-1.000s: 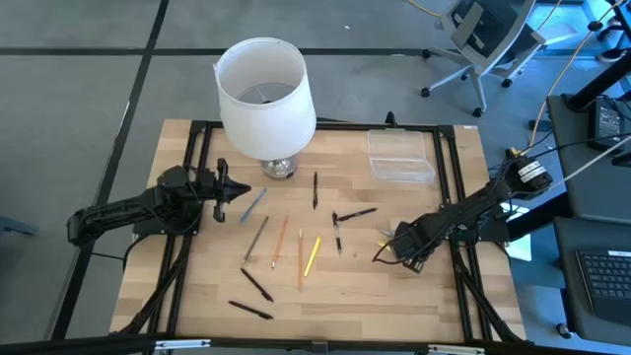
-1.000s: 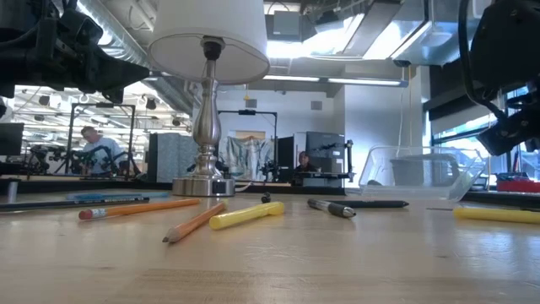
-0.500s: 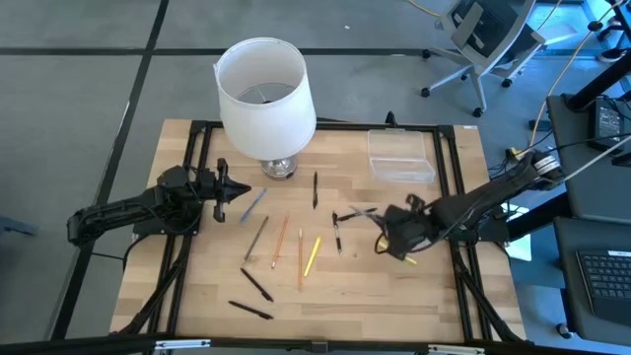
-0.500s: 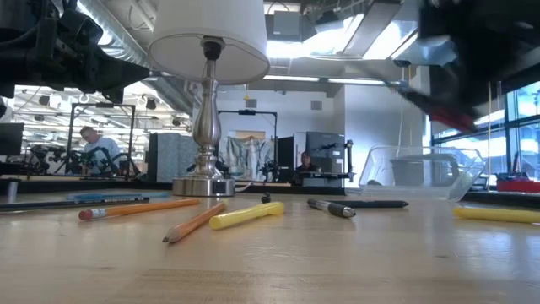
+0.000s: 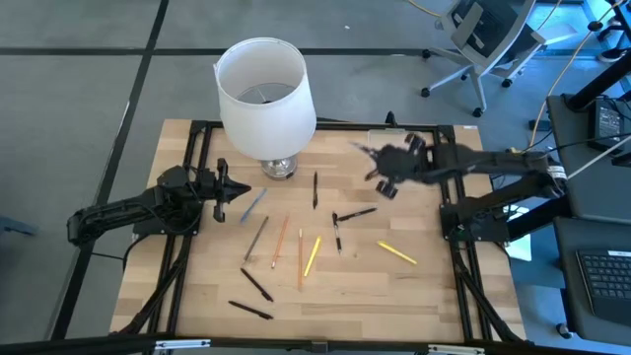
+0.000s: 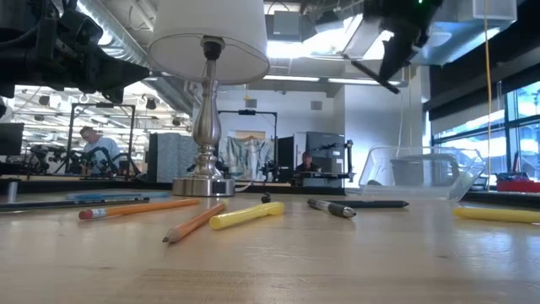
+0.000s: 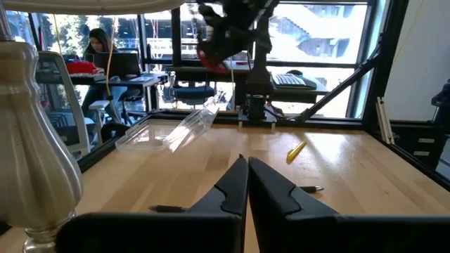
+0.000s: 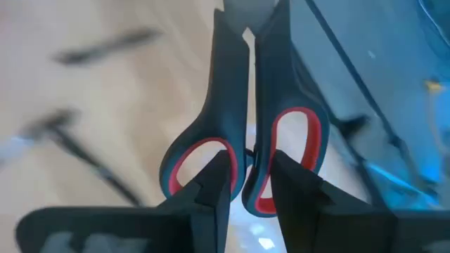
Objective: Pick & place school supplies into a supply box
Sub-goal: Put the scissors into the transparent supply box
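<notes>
My right gripper point(image 5: 387, 170) hangs above the table's far right part, beside the clear supply box point(image 5: 424, 178), and is shut on the small red-and-black scissors point(image 8: 242, 133). In the low view the gripper point(image 6: 396, 38) is high up, with the box point(image 6: 422, 173) resting on the table beneath it. Pencils and pens lie flat mid-table: a yellow one point(image 5: 311, 254), an orange one point(image 5: 280, 242), a grey one point(image 5: 256, 239), black ones point(image 5: 256, 284) and a yellow pen point(image 5: 396, 253). My left gripper point(image 5: 235, 192) is shut, off the table at its left. My right gripper holds the scissors by the handle loops point(image 8: 211, 158), pinched between its two fingers point(image 8: 214, 186), which lie along the scissors. The scissors are lifted clear of the table. Their closed blades point(image 6: 373, 73) point away from the gripper and slant upward.
A lamp with a big white shade point(image 5: 264, 94) and a metal base point(image 5: 279, 168) stands at the far middle, left of the box. A blue pencil point(image 5: 253, 204) lies next to my left gripper. People sit at desks in the room beyond.
My right gripper has risen from the table's near right part and swung toward the far edge, reaching the supply box, carrying the scissors lifted clear. The yellow pen that lay under it now shows on the table. The left arm has kept still.
</notes>
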